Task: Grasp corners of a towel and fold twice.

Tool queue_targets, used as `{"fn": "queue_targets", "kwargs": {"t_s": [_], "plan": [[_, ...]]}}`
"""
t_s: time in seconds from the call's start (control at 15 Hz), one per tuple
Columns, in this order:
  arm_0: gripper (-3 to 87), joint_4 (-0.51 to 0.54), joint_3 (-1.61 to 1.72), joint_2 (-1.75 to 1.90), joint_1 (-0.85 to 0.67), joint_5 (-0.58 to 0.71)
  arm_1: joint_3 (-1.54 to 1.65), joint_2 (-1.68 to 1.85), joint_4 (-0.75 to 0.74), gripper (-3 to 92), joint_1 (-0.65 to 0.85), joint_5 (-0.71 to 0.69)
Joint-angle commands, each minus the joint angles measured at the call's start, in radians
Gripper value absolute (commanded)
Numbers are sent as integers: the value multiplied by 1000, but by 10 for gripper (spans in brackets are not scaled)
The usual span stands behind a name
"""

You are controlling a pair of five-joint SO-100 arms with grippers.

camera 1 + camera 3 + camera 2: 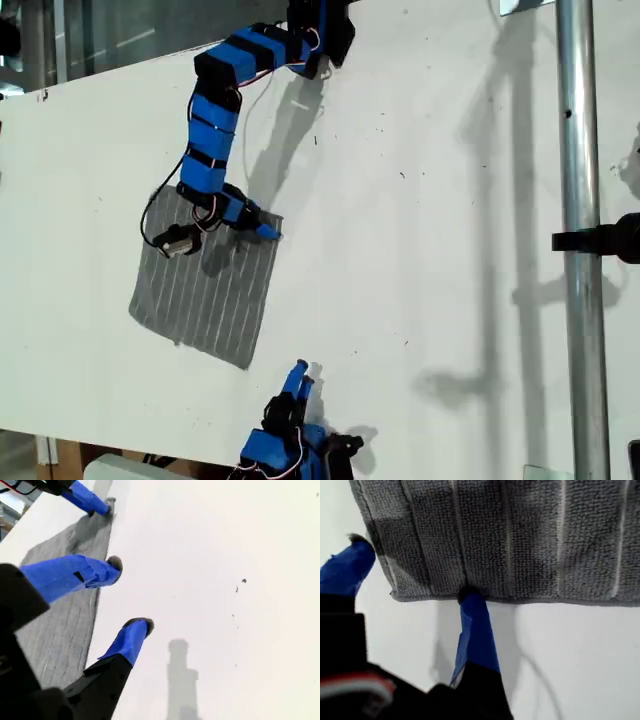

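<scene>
The grey striped towel (210, 285) lies flat on the white table (430, 180) in the exterior view's left half. My first gripper (264, 230) is down at its far corner (279, 217) on that view's right. It is open, one finger (472, 610) touching the towel's (520, 535) edge, the other finger (347, 565) off to the side past the corner (394, 595). My second gripper (303, 372) is open and holds nothing, just beyond the near corner (246, 365). The second wrist view shows its two fingertips (114, 564) spread beside the towel (60, 620).
A vertical metal pole (578, 250) with a black clamp (600, 240) stands at the exterior view's right. The table's near edge runs along the bottom of that view, by the second arm's base (285, 450).
</scene>
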Motion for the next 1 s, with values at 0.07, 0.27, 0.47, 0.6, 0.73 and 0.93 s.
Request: {"fn": "queue_targets", "kwargs": {"t_s": [0.07, 0.27, 0.47, 0.6, 0.73, 0.93], "plan": [[199, 147, -439, -307, -195, 152, -43, 2, 12, 159, -5, -6], [218, 302, -755, -555, -462, 411, -43, 28, 15, 31, -15, 3], [236, 333, -965, -807, -644, 614, -34, 58, 12, -2, -31, 12], [257, 334, -1065, -986, -687, 756, -34, 74, 17, -2, -48, 17], [303, 334, -1112, -1129, -723, 893, -31, 92, 23, -2, -55, 25], [319, 305, -1189, -1315, -736, 900, -26, 118, 31, -2, -63, 26]]}}
